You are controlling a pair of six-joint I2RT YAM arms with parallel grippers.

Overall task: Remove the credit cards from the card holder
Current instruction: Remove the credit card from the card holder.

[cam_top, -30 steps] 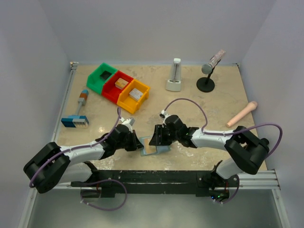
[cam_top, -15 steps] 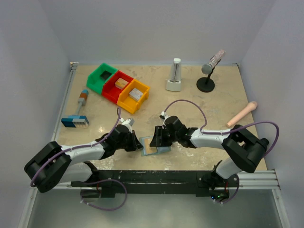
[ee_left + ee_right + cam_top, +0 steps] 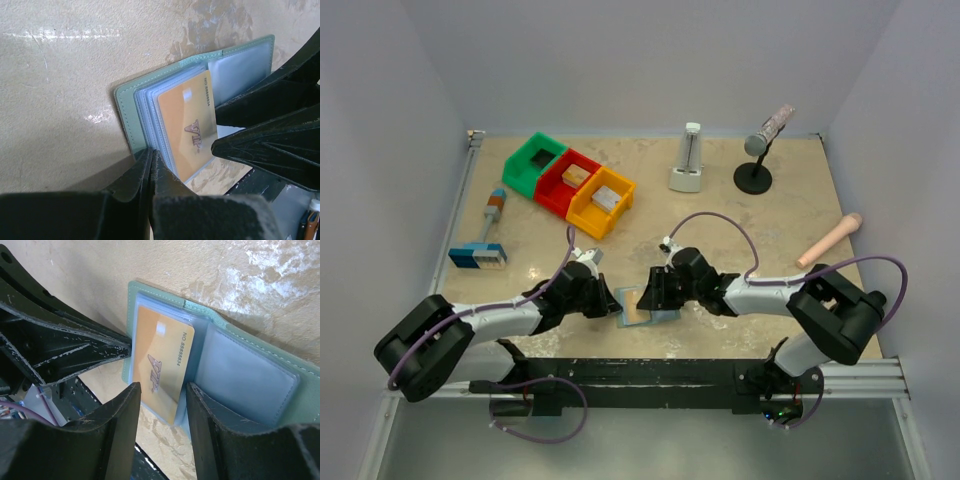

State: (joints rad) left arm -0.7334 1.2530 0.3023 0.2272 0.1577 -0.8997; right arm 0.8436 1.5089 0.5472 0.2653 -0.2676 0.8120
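The light teal card holder (image 3: 638,305) lies open on the table near the front edge, between both grippers. An orange-gold credit card (image 3: 187,130) sits in its clear sleeves, the lower end lying within the cover (image 3: 160,360). The right panel (image 3: 240,380) shows a pale blue-grey rectangle under plastic. My left gripper (image 3: 151,152) is shut, its tips resting on the holder's near left edge (image 3: 610,302). My right gripper (image 3: 162,387) is open, both fingertips at the gold card's right edge, not clamping it.
Green (image 3: 535,160), red (image 3: 568,180) and yellow (image 3: 602,200) bins stand at the back left. A blue-and-white block with a handle (image 3: 480,250) lies left. A white metronome (image 3: 688,160), a microphone stand (image 3: 760,150) and a pink cylinder (image 3: 830,240) sit behind and right. The black rail (image 3: 650,375) borders the front.
The right gripper has shifted slightly toward the card holder and its jaws have narrowed a little. The left gripper and the holder have stayed put.
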